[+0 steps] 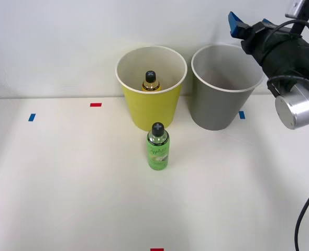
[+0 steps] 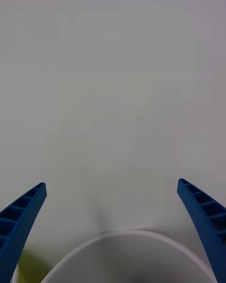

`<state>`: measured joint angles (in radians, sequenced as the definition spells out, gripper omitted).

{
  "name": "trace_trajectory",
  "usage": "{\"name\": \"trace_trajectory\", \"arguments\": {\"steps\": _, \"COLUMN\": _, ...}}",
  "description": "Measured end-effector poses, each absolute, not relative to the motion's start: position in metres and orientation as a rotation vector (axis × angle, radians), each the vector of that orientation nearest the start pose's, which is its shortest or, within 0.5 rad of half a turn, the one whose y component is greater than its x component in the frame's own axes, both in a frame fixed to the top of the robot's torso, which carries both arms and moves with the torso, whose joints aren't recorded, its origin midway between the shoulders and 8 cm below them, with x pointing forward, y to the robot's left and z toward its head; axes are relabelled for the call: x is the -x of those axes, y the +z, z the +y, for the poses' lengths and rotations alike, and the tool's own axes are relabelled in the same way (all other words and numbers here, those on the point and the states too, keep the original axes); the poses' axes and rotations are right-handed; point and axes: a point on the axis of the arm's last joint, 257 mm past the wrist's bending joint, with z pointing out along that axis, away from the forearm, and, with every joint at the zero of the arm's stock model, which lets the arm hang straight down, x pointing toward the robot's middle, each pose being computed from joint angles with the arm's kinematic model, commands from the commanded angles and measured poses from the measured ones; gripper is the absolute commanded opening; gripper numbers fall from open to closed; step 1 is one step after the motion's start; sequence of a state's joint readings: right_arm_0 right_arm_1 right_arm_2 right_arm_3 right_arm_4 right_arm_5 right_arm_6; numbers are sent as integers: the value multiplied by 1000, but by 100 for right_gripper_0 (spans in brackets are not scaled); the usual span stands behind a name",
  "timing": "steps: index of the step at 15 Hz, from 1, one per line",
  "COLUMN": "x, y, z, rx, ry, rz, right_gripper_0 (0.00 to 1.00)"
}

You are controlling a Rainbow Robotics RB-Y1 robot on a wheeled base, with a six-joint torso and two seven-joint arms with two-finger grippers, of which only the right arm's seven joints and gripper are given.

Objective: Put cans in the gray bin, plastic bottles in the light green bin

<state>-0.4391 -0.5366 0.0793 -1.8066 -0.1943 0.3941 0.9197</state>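
Right pincer (image 2: 113,236) spread wide above gray bin (image 1: 225,86) rim — nothing held.

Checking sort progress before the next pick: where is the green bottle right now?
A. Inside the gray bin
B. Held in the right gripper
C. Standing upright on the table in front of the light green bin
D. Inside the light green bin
C: the green bottle stands upright on the table in front of the light green bin.

The right arm reaches forward, its claw (image 2: 113,231) spread wide and holding nothing.
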Motion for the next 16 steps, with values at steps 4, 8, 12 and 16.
{"name": "trace_trajectory", "arguments": {"steps": 4, "x": -570, "y": 20, "z": -247, "rx": -7, "ry": 371, "rz": 1327, "right_gripper_0": 99}}
{"name": "trace_trajectory", "arguments": {"steps": 8, "x": -517, "y": -19, "z": -269, "rx": -9, "ry": 394, "rz": 1290, "right_gripper_0": 98}}
{"name": "trace_trajectory", "arguments": {"steps": 12, "x": -455, "y": -60, "z": -287, "rx": -42, "ry": 393, "rz": 1336, "right_gripper_0": 99}}
{"name": "trace_trajectory", "arguments": {"steps": 16, "x": -395, "y": -106, "z": -305, "rx": -96, "ry": 389, "rz": 1379, "right_gripper_0": 98}}
